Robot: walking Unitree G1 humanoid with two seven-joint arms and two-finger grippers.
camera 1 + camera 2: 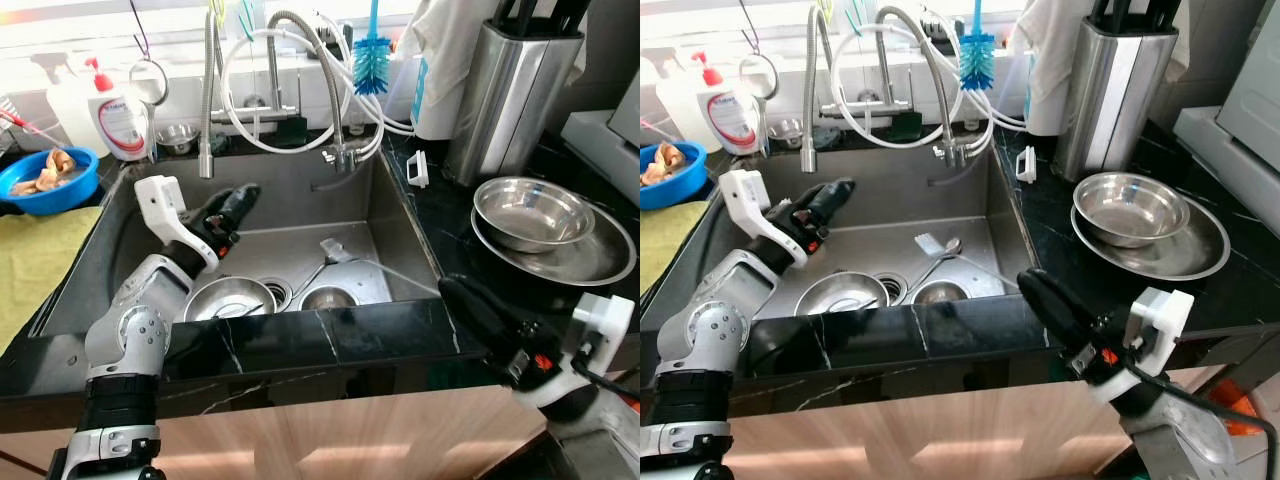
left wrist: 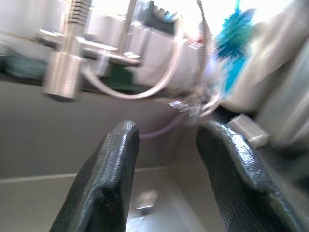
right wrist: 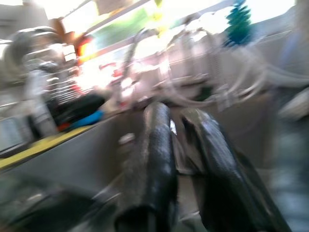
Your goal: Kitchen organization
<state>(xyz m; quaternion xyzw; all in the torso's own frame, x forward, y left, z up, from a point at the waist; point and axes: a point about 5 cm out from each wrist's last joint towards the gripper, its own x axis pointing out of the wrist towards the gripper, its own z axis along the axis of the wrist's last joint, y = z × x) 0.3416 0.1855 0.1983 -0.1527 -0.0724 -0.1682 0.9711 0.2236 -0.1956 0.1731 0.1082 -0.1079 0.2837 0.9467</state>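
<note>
I have the left gripper reaching into the sink, its 2 fingers spread apart with nothing between them, hovering above the basin floor. Just below it, toward 6 o'clock, a steel bowl sits on the sink bottom beside the drain, and a second smaller bowl lies at 3 o'clock from the drain with a spoon leaning across it. The right gripper hangs low in front of the black counter edge, at about 4 o'clock from the sink; its wrist picture is badly smeared, but the fingers look nearly pressed together and I see a fork held by its handle. On the counter at 3 o'clock of the sink, 2 steel bowls are stacked, with a knife block behind them. A blue bowl sits at 9 o'clock, and a blue bottle brush hangs at 12.
</note>
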